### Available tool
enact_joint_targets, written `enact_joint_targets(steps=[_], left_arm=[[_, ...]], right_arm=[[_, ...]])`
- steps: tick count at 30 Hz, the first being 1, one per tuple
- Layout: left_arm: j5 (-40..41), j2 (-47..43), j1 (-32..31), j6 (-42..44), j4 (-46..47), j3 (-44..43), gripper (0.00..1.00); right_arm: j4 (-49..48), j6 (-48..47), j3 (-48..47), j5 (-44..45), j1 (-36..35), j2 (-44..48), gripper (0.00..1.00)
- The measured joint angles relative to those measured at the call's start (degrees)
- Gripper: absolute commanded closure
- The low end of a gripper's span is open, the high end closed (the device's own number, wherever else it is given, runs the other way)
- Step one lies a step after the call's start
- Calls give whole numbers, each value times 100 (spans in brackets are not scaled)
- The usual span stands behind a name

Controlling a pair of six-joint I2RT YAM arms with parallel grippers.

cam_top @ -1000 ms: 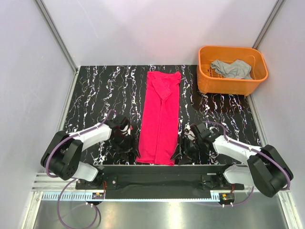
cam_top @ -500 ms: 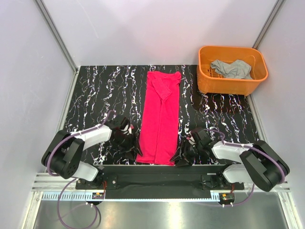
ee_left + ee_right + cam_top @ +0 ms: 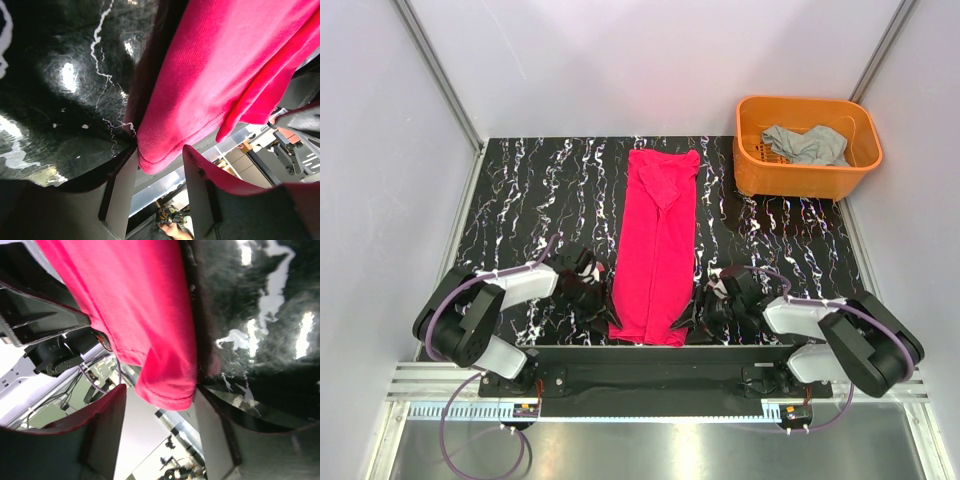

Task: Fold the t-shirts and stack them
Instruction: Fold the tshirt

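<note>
Shirt (image 3: 655,245), red, folded into a long strip, is lying down the middle of the black marbled bench (image 3: 520,190), with its near hem by the arm bases. Left pincer (image 3: 598,303) and right pincer (image 3: 692,318) are sitting low at the hem's two corners. Orange basket (image 3: 790,182) at far right is holding a grey shirt (image 3: 807,143).

Left wrist: left pincer (image 3: 157,177) is partly open and closing, hem corner lying between its fingers (image 3: 121,192), not clamped.

Right wrist: right pincer (image 3: 160,432) is standing spread, other hem corner poking in between its fingers (image 3: 216,432).
</note>
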State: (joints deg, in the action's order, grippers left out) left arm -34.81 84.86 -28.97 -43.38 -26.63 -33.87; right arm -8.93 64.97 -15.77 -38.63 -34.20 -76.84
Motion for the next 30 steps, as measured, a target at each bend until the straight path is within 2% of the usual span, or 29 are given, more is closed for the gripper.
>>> enact_joint_targets(steps=[4,7,11,13,14,15,16,18,19,21,22,30], left_arm=[[-66,-4,0,-46,98,50,51],[-85,-20,0,-68,138,79,51],[-92,-39,0,-70,168,101,54],[-96,-39,0,-72,186,125,56],[-111,-39,0,-83,210,142,63],[-111,-39,0,-94,232,162,67],[-103,-39,-2,-96,262,203,71],[-107,-59,-2,-118,323,293,80],[-109,-83,-4,-118,372,352,83],[-125,-133,-9,-131,474,457,97],[-157,-168,-17,-170,533,509,100],[83,-800,-562,-592,713,844,100]], right_arm=[[20,0,120,120,0,348,32],[109,-7,223,247,0,595,34],[-24,-24,155,129,0,286,38],[-232,-46,63,-26,0,-79,47],[-313,-52,42,-87,2,-201,53],[-402,-79,33,-131,2,-328,62],[-485,-146,37,-149,2,-415,80],[-579,-269,76,-63,0,-452,91],[-588,-315,127,-15,0,-413,100],[-533,-380,258,55,0,-229,100],[-396,-396,339,90,0,-48,100],[1060,-511,525,275,0,1587,100]])
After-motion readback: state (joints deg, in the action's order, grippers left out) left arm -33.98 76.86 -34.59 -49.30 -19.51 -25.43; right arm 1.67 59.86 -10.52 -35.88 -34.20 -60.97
